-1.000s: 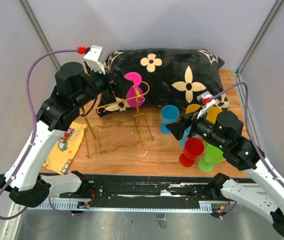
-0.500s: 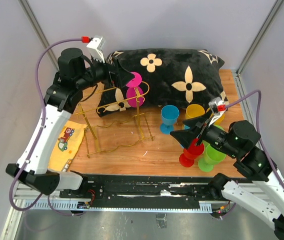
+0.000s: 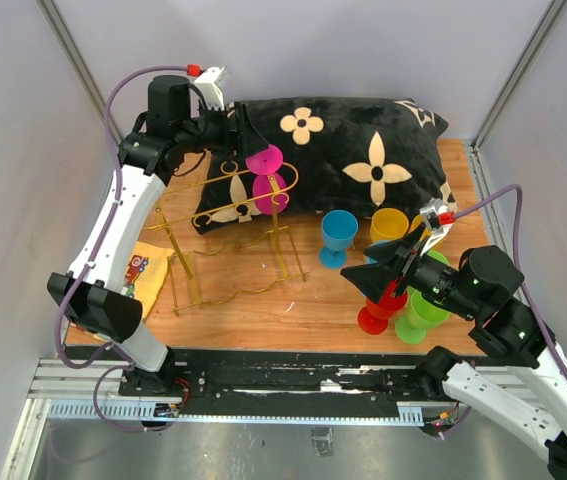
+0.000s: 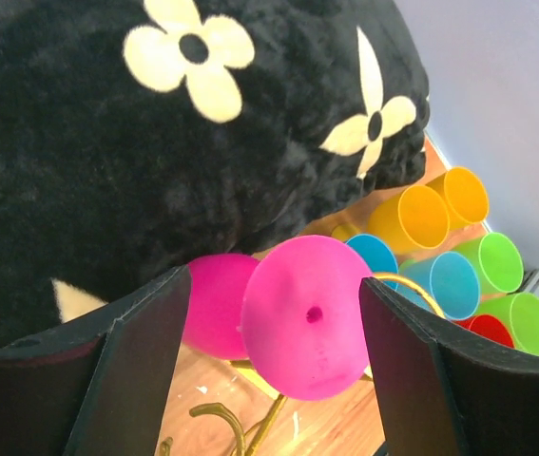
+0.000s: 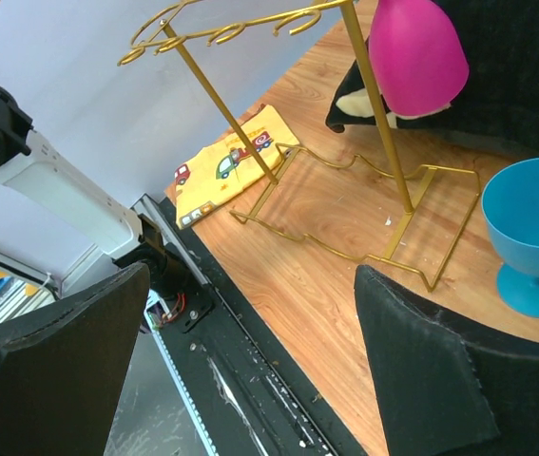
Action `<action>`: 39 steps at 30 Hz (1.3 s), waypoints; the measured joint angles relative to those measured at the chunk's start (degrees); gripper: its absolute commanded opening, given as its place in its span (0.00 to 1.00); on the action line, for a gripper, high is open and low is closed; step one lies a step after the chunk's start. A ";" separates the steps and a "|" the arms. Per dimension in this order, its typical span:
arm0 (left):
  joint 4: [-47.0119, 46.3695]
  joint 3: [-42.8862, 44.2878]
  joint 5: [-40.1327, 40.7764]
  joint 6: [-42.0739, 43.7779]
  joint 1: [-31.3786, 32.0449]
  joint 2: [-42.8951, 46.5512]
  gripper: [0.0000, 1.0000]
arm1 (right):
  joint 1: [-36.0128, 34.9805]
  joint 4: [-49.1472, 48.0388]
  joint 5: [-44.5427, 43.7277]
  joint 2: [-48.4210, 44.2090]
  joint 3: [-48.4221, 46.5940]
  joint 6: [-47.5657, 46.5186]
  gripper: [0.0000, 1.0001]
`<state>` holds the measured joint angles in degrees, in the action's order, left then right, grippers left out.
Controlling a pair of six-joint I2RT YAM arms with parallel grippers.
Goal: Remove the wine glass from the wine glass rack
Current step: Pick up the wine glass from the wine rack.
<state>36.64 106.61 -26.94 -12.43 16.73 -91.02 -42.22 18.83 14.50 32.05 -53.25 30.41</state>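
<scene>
From above, shows the left arm reaching lower and further back than a second ago, with the left pincer (image 3: pixel 246 140) shifted from beside the rack's top to just over the pink foot of the wine glass (image 3: pixel 267 178). Finds that glass unmoved, hanging bowl-down from the top rails of the wine glass rack (image 3: pixel 225 245), in front of the black flowered pillow (image 3: pixel 363 150) at the back left of the worktop (image 3: pixel 303 300). Shows the right arm drawn back toward the near edge, the right pincer (image 3: pixel 368 270) now above the red cup (image 3: pixel 381 300) rather than crowding the blue cup (image 3: pixel 339 230). Hides part of the red cup and the green cup (image 3: pixel 423 308) under that arm. From the left wrist, shows the jaws apart with the glass's round foot between them: a clear gap on one side, the other edge so near its finger that contact cannot be told. Cuts the stem off behind the foot and leaves only a slice of bowl. From the right wrist, shows the jaws spread wide and holding nothing, aimed at the rack's base and a yellow cloth (image 5: pixel 226 171). Crops the glass's bowl at the top edge.
</scene>
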 measured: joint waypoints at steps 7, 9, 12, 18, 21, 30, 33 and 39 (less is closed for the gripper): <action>2.78 0.00 -1.07 1.55 -0.17 -1.95 0.59 | 0.00 0.33 0.61 0.00 0.33 1.16 0.90; 2.97 0.00 -1.03 2.03 -0.17 -1.95 0.57 | 0.00 0.35 0.66 0.00 0.35 1.29 0.90; 3.06 -0.02 -1.07 2.82 -0.20 -1.95 0.57 | 0.00 0.33 0.72 0.02 0.46 1.36 0.90; 3.63 -0.24 -2.80 4.17 -0.22 -1.95 0.51 | 0.00 0.33 0.81 0.24 0.52 1.38 0.90; 3.85 -0.46 -3.37 4.57 -0.22 -1.95 0.48 | 0.00 0.33 0.83 0.57 0.52 1.40 0.90; 3.06 -1.51 -4.31 4.57 -0.22 -1.66 0.26 | 0.00 0.35 0.98 1.40 0.74 1.99 0.90; 1.88 -1.53 -4.50 3.98 -0.26 -0.94 0.17 | 0.00 0.35 0.96 1.44 0.74 2.21 0.90; -0.22 -1.53 -4.61 1.64 -0.26 0.59 0.02 | 0.00 0.37 0.94 1.44 0.74 2.47 0.90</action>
<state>36.42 105.08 -31.55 -10.79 16.47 -90.43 -42.22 19.20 15.44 33.50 -52.51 32.88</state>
